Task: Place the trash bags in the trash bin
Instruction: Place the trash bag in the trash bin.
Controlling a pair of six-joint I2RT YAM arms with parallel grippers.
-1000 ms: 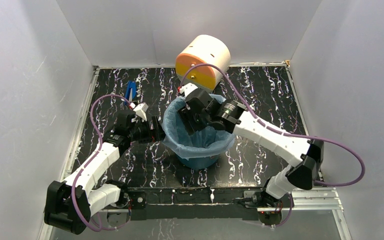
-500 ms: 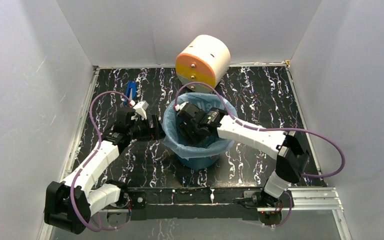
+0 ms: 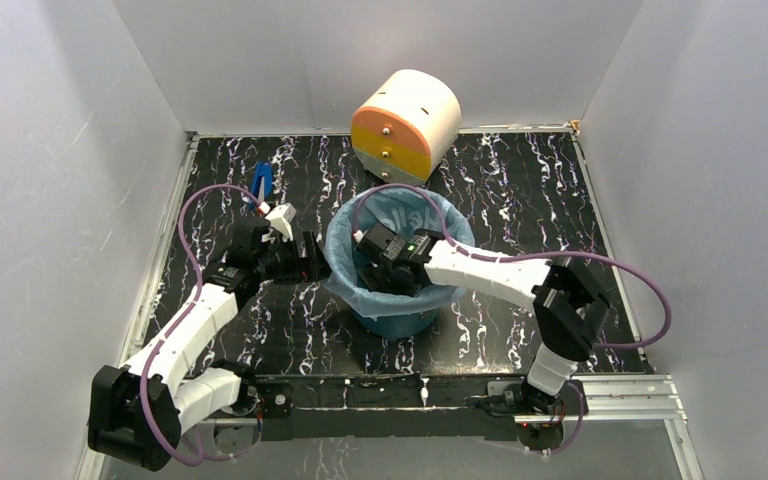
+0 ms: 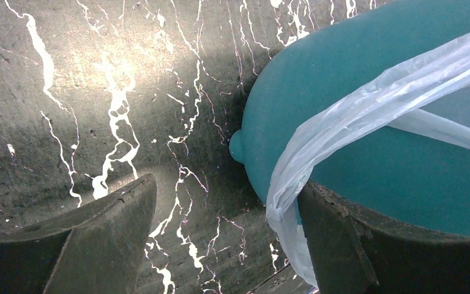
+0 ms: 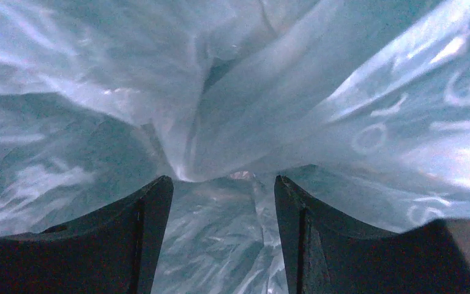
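Black white-veined table carries everything. Cream-and-orange drum sits tipped just behind the trash bin, not touching it as far as I can see.

Trash bin is upright, teal, mid-table. The trash bag is inside the bin, mouth spread open and hem folded over the rim all round. White lettering shows on the film at the bin's back wall.

Right gripper is reaching down inside the bin from its right side. Wrist view: fingers spread apart, with a crumpled ridge of the bag standing between the tips, nothing pinched.

Left gripper is against the bin's left side, low by the rim. Its jaws are wide apart too: one finger tucked under the bin wall where the bag hem hangs, the other out over the table, clamping nothing.

Small blue object lies well to the bin's far left.
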